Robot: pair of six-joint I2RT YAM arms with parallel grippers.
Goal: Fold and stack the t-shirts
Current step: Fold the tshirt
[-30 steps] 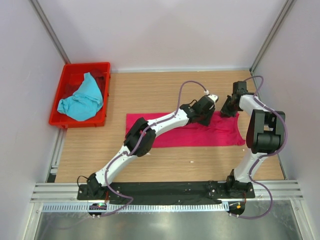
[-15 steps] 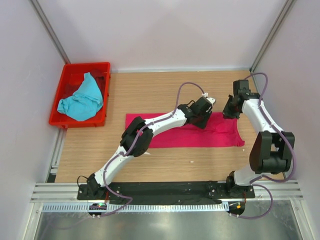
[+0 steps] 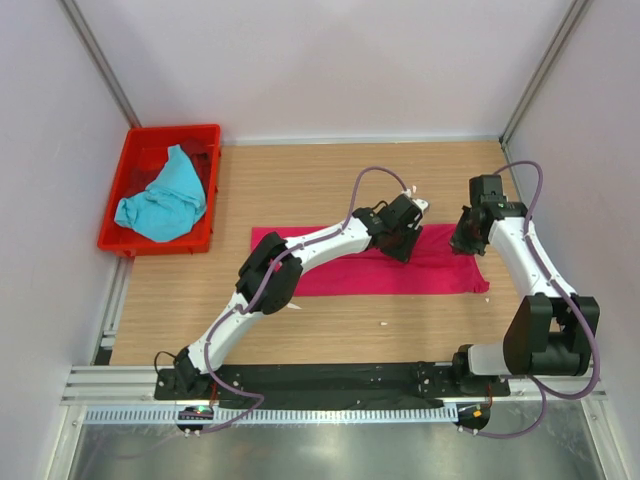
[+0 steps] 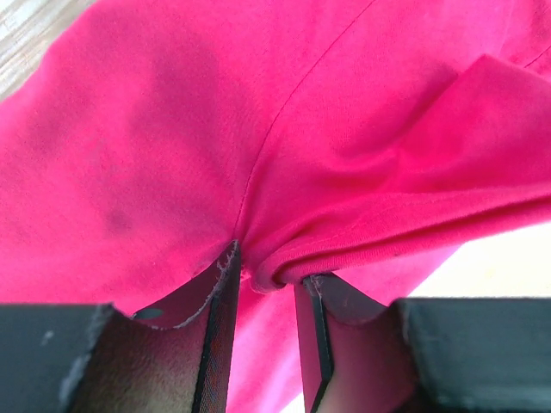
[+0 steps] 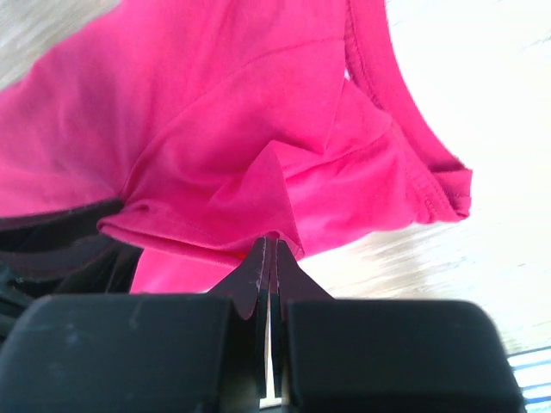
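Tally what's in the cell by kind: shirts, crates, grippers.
Shirts: 3, pink shirt, blue shirt, dark red shirt
Crates: 1, red crate
Grippers: 2, left gripper, right gripper
Total: 6

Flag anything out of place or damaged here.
Nothing spilled or damaged. The blue shirt sits crumpled in the red crate, unfolded. The pink shirt lies on the table, bunched where the left fingers and right fingers pinch it.

pink t-shirt (image 3: 340, 272): folded band, mid-table | turquoise t-shirt (image 3: 160, 203): crumpled, in crate | dark red t-shirt: in crate
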